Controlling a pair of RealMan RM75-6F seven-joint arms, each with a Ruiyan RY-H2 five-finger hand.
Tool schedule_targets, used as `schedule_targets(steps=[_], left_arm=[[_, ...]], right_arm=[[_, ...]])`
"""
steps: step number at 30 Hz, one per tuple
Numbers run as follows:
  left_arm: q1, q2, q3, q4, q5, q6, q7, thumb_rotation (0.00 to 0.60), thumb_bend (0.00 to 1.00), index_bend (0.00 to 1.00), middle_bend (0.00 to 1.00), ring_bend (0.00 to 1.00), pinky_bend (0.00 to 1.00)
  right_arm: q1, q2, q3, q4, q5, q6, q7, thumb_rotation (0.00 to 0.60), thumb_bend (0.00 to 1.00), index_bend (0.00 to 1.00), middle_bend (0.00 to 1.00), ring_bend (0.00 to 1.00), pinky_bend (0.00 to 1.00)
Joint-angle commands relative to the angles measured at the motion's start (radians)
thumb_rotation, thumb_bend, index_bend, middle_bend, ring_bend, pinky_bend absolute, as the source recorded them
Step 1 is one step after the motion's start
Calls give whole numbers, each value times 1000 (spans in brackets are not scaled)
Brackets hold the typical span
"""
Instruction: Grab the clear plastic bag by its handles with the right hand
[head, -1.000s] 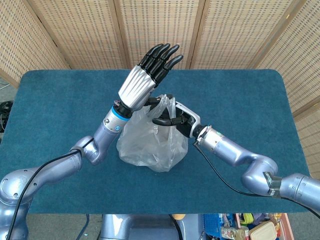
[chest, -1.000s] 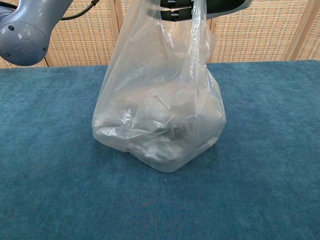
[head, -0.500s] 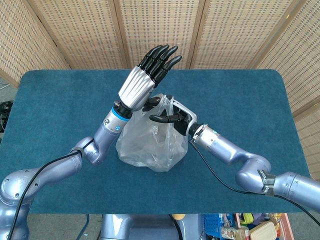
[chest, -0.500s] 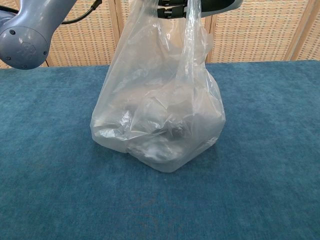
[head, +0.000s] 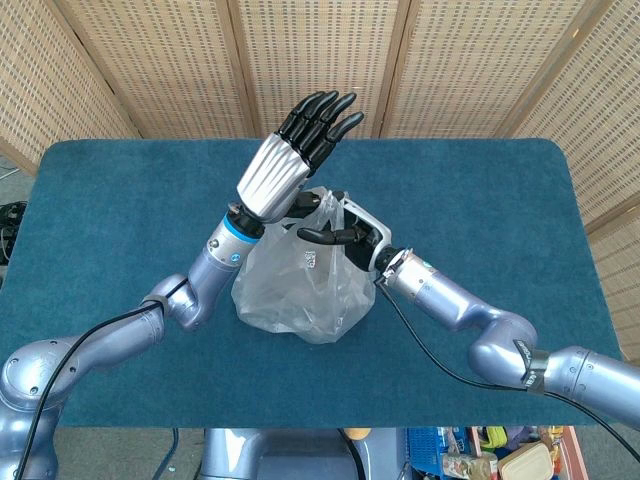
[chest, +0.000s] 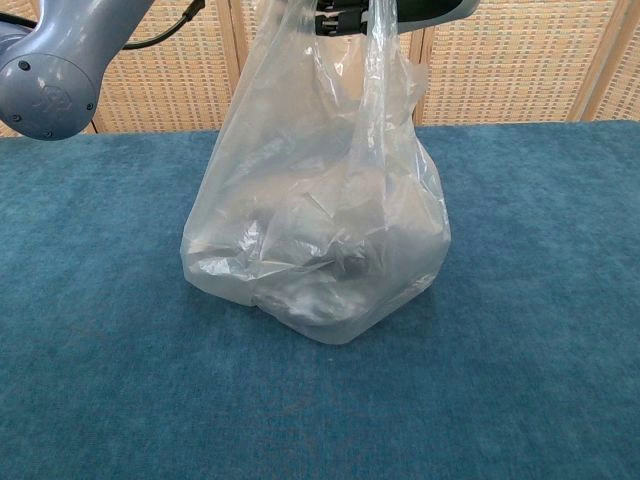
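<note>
The clear plastic bag stands on the blue table with crumpled contents inside. Its handles run taut up to my right hand, whose dark fingers curl through them at the bag's top. In the chest view only the underside of that hand shows at the top edge, above the bag. My left hand is raised just above and behind the bag's mouth, fingers straight and apart, holding nothing.
Woven screens stand behind the table. My left arm crosses the upper left of the chest view. A cable hangs from my right forearm over the table's near right side.
My right hand has shifted a little left with the handles, pulling the bag's top slightly left and tighter. The left hand has stayed put.
</note>
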Motion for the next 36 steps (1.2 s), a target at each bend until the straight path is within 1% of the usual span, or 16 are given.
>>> schedule_targets(steps=[1, 9, 15, 19, 21, 23, 26, 28, 29, 31, 32, 34, 36], left_arm=[[1, -2, 0, 2, -3, -3, 0, 600, 41, 0, 0, 0, 73], [4, -8, 3, 11, -5, -4, -8, 600, 40, 0, 0, 0, 73], [5, -14, 3, 26, -9, -6, -16, 600, 41, 0, 0, 0, 74], [3, -15, 6, 35, -5, -5, -17, 600, 40, 0, 0, 0, 73], [2, -16, 6, 37, -5, -5, -19, 600, 40, 0, 0, 0, 73], [0, -16, 2, 37, -8, -5, -22, 600, 39, 0, 0, 0, 73], [0, -16, 1, 37, -9, -4, -21, 600, 39, 0, 0, 0, 73], [-1, -14, 0, 38, -9, -6, -19, 600, 40, 0, 0, 0, 73], [0, -14, 0, 38, -10, -6, -19, 600, 42, 0, 0, 0, 73], [0, -13, 0, 37, -11, -7, -19, 600, 40, 0, 0, 0, 73], [1, -12, 0, 37, -11, -7, -19, 600, 40, 0, 0, 0, 73], [1, -12, -1, 37, -13, -8, -20, 600, 40, 0, 0, 0, 73], [2, -11, 0, 37, -14, -8, -19, 600, 40, 0, 0, 0, 73]], right_arm=[[-13, -7, 23, -8, -2, -19, -1, 600, 0, 352, 377, 186, 174], [-49, -26, 89, -10, -15, -82, 1, 600, 0, 352, 380, 219, 174], [-74, -40, 141, -8, -16, -143, -16, 600, 0, 341, 396, 302, 218], [-91, -54, 174, -5, -7, -184, -40, 600, 33, 345, 431, 355, 249], [-97, -60, 187, -1, -2, -206, -56, 600, 63, 368, 465, 389, 262], [-103, -66, 201, 3, 8, -236, -81, 600, 119, 397, 507, 431, 280], [-114, -77, 227, 6, 27, -273, -115, 600, 257, 439, 568, 495, 315], [-125, -90, 251, 12, 46, -297, -142, 600, 401, 464, 605, 534, 340], [-132, -96, 263, 13, 56, -310, -157, 600, 450, 471, 613, 544, 346], [-142, -107, 283, 16, 70, -332, -188, 600, 593, 493, 636, 577, 363], [-148, -114, 295, 18, 80, -345, -207, 600, 645, 500, 645, 589, 369], [-160, -129, 320, 23, 102, -368, -245, 600, 820, 517, 667, 623, 393], [-169, -142, 339, 28, 121, -386, -279, 600, 955, 526, 679, 648, 424]])
